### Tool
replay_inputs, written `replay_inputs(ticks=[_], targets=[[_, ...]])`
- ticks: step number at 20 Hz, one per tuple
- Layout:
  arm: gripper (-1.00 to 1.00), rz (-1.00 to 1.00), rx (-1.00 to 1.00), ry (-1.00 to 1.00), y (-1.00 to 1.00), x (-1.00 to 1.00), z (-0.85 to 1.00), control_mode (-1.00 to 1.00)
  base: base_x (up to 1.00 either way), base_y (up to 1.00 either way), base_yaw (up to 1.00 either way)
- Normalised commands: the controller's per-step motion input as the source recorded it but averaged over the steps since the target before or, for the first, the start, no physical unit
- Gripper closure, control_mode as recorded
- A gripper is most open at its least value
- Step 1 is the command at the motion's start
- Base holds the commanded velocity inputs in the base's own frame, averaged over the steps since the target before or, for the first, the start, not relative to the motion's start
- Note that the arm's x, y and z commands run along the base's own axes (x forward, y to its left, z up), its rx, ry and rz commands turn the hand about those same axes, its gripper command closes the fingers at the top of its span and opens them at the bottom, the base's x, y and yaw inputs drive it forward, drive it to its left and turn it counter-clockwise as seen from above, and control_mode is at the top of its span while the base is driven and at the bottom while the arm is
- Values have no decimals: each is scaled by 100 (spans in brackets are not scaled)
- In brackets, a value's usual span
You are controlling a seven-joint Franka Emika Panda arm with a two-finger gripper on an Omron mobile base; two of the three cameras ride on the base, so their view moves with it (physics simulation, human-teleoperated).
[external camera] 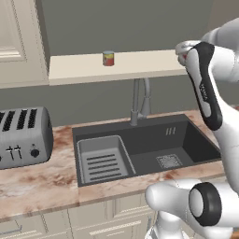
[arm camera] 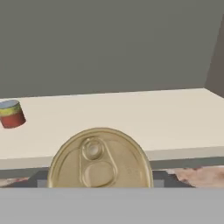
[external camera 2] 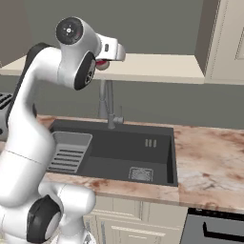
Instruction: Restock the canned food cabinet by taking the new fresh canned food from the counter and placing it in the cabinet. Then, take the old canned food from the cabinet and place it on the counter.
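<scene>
Cream shelf [arm camera: 131,113] of the recess is lying just ahead; the gripper [arm camera: 100,186] is pinching the new can [arm camera: 99,159] at its edge, likely for placing, well apart from the old can [arm camera: 11,113].

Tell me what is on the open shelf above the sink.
One red can with a yellowish-green label stands upright toward the left of the cream shelf. At the shelf's front edge the gripper holds a second can end-on; its gold lid shows, its side is hidden.
</scene>
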Motion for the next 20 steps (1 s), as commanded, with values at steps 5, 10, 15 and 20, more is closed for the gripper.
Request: replay_inputs(ticks=[5,10,15,20], targets=[[100,0,-8,0,0,42,-31,-100,0,0,0],[100,0,-5,3,0,71,-16,-100,0,0,0],[100,-1,-2,3,4,85,-10,-100,0,0,0],[100,0,-3,13,0,74,-9,-100,0,0,0]])
